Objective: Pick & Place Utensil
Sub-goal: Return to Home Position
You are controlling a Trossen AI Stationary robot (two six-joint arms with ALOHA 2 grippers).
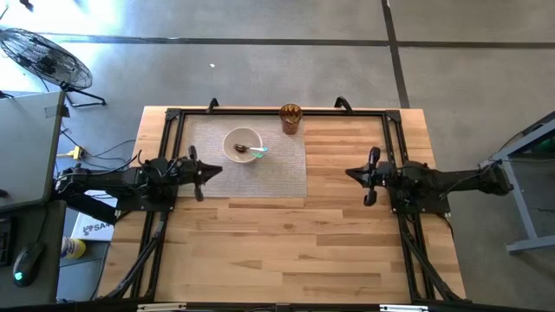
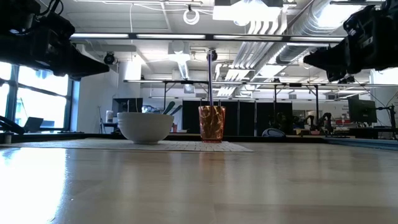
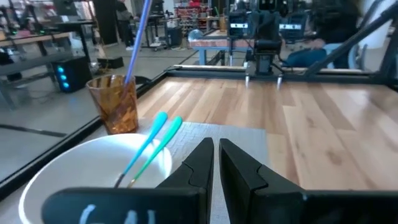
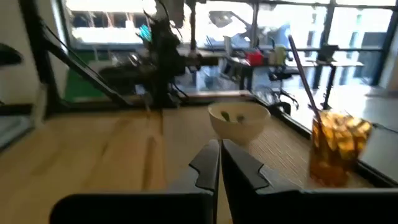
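A white bowl (image 1: pixel 242 144) stands on a grey placemat (image 1: pixel 286 169) at the far middle of the table. Two utensils, one with a light blue handle and one with a green handle, lie in it, their handles leaning on its rim. An amber cup (image 1: pixel 290 118) stands on the mat's far right corner, with a purple-handled utensil (image 3: pixel 137 38) upright in it. My left gripper (image 1: pixel 201 176) hovers shut at the mat's left edge, near the bowl. My right gripper (image 1: pixel 371 176) hovers shut over bare wood to the mat's right. Neither touches anything.
A black metal frame (image 1: pixel 277 111) runs around the working area along the far, left and right sides. Bare wooden tabletop (image 1: pixel 286 243) lies toward the near edge and between the two arms.
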